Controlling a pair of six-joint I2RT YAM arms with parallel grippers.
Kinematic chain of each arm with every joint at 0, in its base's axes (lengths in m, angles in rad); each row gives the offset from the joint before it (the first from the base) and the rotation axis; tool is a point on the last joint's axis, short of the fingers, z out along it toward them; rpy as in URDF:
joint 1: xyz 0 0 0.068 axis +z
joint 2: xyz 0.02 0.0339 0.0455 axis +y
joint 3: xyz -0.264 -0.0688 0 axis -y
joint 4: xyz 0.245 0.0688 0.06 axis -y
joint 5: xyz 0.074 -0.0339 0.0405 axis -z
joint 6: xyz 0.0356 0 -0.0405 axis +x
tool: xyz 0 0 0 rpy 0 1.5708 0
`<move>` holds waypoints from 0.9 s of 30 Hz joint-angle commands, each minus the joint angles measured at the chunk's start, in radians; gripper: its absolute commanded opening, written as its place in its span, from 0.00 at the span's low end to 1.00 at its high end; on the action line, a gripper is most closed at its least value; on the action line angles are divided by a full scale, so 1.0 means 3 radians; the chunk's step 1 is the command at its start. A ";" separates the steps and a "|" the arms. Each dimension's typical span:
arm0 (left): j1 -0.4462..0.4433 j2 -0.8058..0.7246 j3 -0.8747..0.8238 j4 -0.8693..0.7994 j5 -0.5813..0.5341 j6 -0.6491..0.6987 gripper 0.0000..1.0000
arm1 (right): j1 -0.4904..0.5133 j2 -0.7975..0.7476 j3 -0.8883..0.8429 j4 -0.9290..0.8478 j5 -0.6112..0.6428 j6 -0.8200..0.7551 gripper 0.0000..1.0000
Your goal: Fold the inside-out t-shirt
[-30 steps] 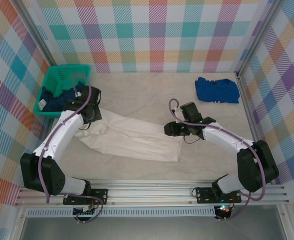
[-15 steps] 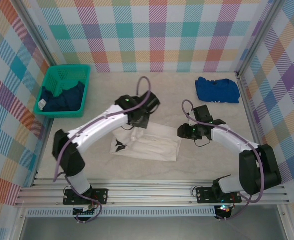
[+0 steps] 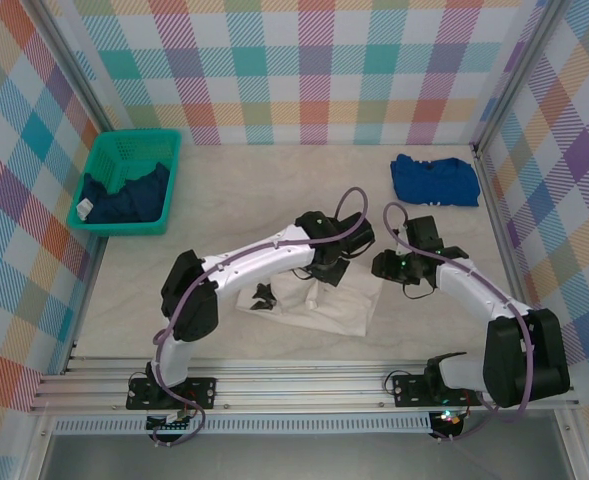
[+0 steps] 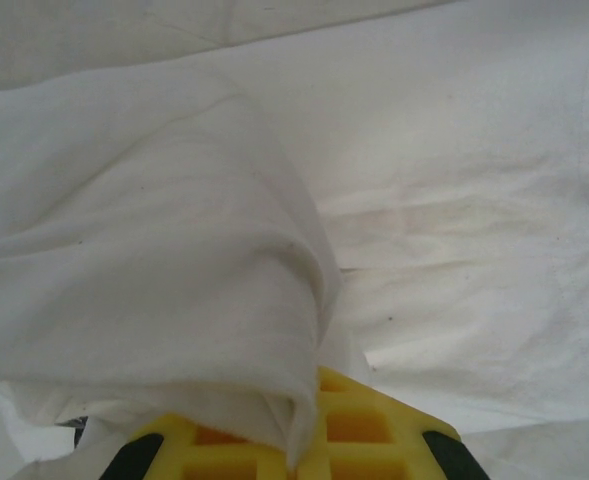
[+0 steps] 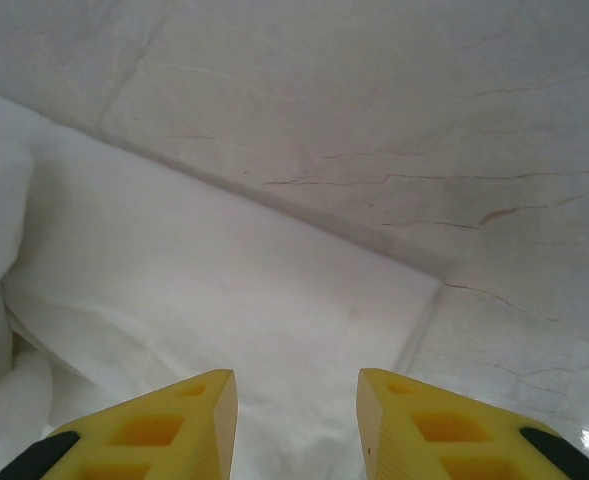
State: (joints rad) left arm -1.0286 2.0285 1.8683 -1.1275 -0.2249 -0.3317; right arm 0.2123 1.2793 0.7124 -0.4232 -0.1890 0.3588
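Near centre, left gripper (image 4: 314, 440) clamps a raised fold of the inside-out t-shirt (image 3: 319, 312); right gripper (image 5: 296, 400), half-open and empty, hovers over its edge. Beige table (image 3: 274, 190), plaid walls (image 3: 314, 60).

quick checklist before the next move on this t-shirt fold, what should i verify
1. Left gripper shut on the t-shirt: ok, cloth drapes over it.
2. Right gripper open with nothing in it: ok.
3. T-shirt corner ahead of the right gripper lying flat on the table: ok.
4. Carried layer smooth: not ok, it bunches at the left gripper.
5. Blue shirt apart from the t-shirt: ok.
6. Folded edges lined up: cannot tell, the left arm covers part of them.
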 commanded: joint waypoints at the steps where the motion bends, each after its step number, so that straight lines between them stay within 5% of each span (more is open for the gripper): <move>1: -0.0042 0.0180 0.0113 0.0031 0.0234 0.0034 0.09 | -0.0047 -0.0058 -0.0032 -0.0062 0.0032 0.0056 0.37; 8: -0.0127 0.0340 0.0198 0.0473 0.0905 -0.0074 0.46 | -0.0262 -0.0203 -0.0023 -0.0214 0.0114 0.0149 0.37; 12: -0.0135 0.0262 0.0022 0.0941 0.1479 -0.0129 0.53 | -0.0456 -0.0390 -0.0067 -0.0232 0.0137 0.0230 0.37; 18: -0.0043 -0.0182 -0.0440 0.1563 0.1825 -0.0101 0.60 | -0.0470 -0.0637 -0.0114 -0.0158 0.0085 0.0225 0.42; 23: 0.0276 -0.1094 -0.1416 0.2021 0.1686 -0.0234 0.64 | -0.0351 -0.0803 -0.0243 0.0248 -0.0508 0.0159 0.50; 27: 0.0684 -0.1763 -0.2194 0.2022 0.1420 -0.0540 0.72 | 0.0192 -0.0732 -0.0173 0.0421 -0.0362 -0.0045 0.60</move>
State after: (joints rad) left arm -0.8974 1.6047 1.3182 -0.5571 0.2531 -0.4149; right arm 0.1898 1.0546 0.6498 -0.3725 -0.2642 0.3969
